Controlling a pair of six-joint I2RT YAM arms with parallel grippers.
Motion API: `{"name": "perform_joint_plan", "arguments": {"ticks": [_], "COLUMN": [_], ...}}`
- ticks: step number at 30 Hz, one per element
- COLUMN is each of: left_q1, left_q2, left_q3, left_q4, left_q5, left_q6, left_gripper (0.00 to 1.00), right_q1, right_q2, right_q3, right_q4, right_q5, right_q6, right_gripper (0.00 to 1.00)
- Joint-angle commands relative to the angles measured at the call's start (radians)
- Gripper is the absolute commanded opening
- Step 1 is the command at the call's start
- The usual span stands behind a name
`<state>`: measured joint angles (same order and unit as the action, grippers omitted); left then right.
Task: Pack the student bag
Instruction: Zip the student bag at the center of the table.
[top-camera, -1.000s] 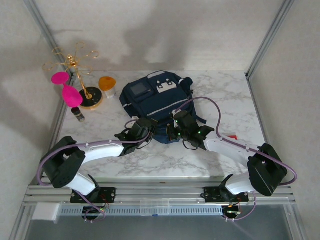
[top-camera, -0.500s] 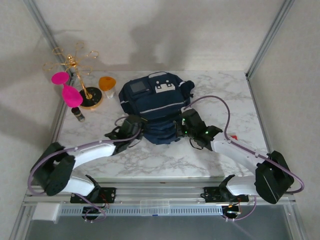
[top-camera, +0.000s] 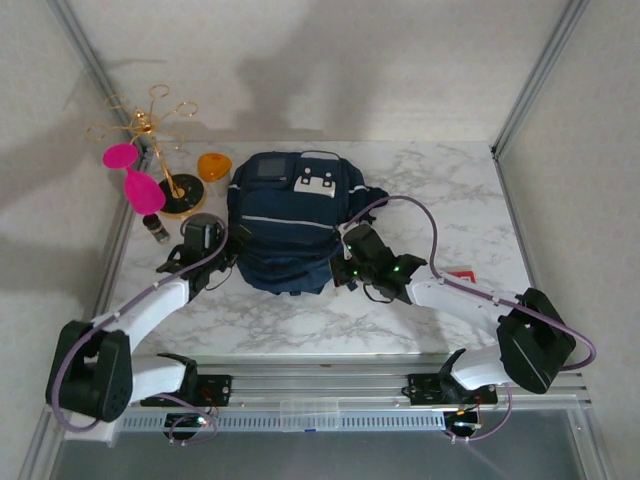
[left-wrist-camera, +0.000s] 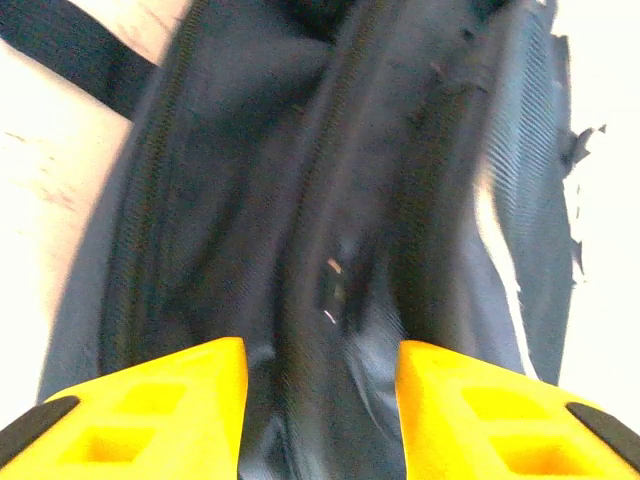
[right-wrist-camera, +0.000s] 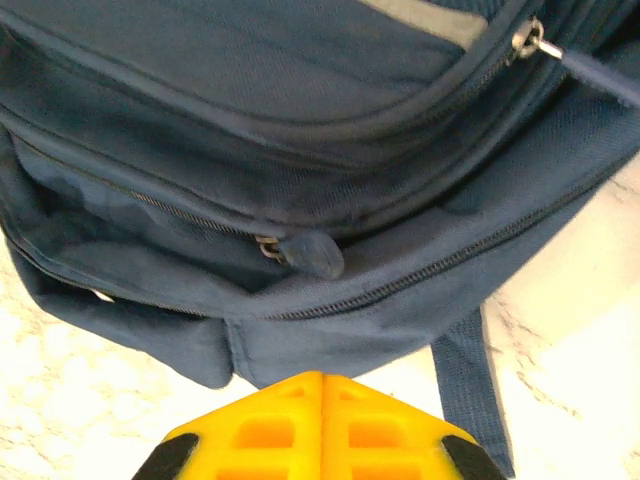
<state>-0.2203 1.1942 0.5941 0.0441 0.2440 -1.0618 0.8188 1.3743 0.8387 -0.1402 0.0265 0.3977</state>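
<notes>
A: Bag location?

B: The student bag (top-camera: 290, 225) lies flat in the middle of the marble table (top-camera: 450, 190), patch side up, with its near end toward the arms.

A: Grippers?

B: The left gripper (left-wrist-camera: 318, 410) is at the bag's left side. Its jaws are partly open with a clear gap, and there are folds and a zip line in front of them, but I can't see anything pinched. The right gripper (right-wrist-camera: 322, 420) is at the bag's lower right edge with its fingers pressed together and nothing between them.

A: Risks?

B: The fabric is slack and the marble looks slick. If the left jaws close on a loose fold instead of the zip, the whole bag probably just drags. A push toward the upper left would send it into the orange cup (top-camera: 214, 168), which sits just beside the bag's corner. The gold wire stand (top-camera: 165, 150) just left of the cup looks tippy.

A: Zips?

B: The zip pull (right-wrist-camera: 298, 252) in the right wrist view sits mid-track. I can't tell whether any pocket is open. Closed fingers won't catch that pull, so they'd have to part first.

A: Other clutter?

B: There are pink pieces (top-camera: 135, 180) by the stand and a small dark bottle (top-camera: 156, 229) on the table near the left arm. A strap (right-wrist-camera: 470, 385) trails off the bag toward the right gripper and could snag. The right arm's purple cable (top-camera: 425, 205) loops near the bag's right side. There's also something red and white (top-camera: 460, 274) behind the right forearm, too hidden to name.
</notes>
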Motion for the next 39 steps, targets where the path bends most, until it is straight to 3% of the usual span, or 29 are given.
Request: {"name": "perform_joint_plan", "arguments": {"ticks": [1,3,5,9,13,20,26,39], "left_q1": [-0.045,-0.079,-0.119,-0.200,-0.273,-0.321,-0.323,-0.321], "left_q2": [-0.105,-0.146,-0.165,-0.141,-0.101,-0.003,0.016,0.021], "left_q3": [-0.050,-0.076,-0.080,-0.059,-0.050,-0.010,-0.002,-0.016], "left_q4": [-0.011,0.003,0.017,0.034,0.079,0.115,0.104,0.057], "left_q5": [0.002,-0.014,-0.045,-0.098,-0.147,-0.165,-0.176,-0.211], "left_q6": [-0.085,-0.149,-0.198,-0.253,-0.313,-0.328,-0.321,-0.296], "left_gripper": [0.47,0.49,0.51,0.52,0.51,0.51,0.51,0.48], "right_q1": [-0.066,-0.086,-0.088,-0.153,-0.158,-0.160,-0.157,-0.094], "right_q2": [-0.004,0.028,0.036,0.097,0.169,0.268,0.326,0.310], "right_q3": [0.066,0.123,0.123,0.164,0.212,0.291,0.302,0.259], "right_q4": [0.011,-0.052,-0.038,-0.029,-0.056,-0.085,-0.080,-0.047], "right_q5": [-0.097,-0.098,-0.111,-0.301,-0.345,-0.329,-0.388,-0.290], "right_q6": [0.015,-0.014,-0.058,-0.115,-0.174,-0.240,-0.279,-0.338], "right_gripper": [0.03,0.07,0.18,0.33,0.43,0.45,0.43,0.37]}}
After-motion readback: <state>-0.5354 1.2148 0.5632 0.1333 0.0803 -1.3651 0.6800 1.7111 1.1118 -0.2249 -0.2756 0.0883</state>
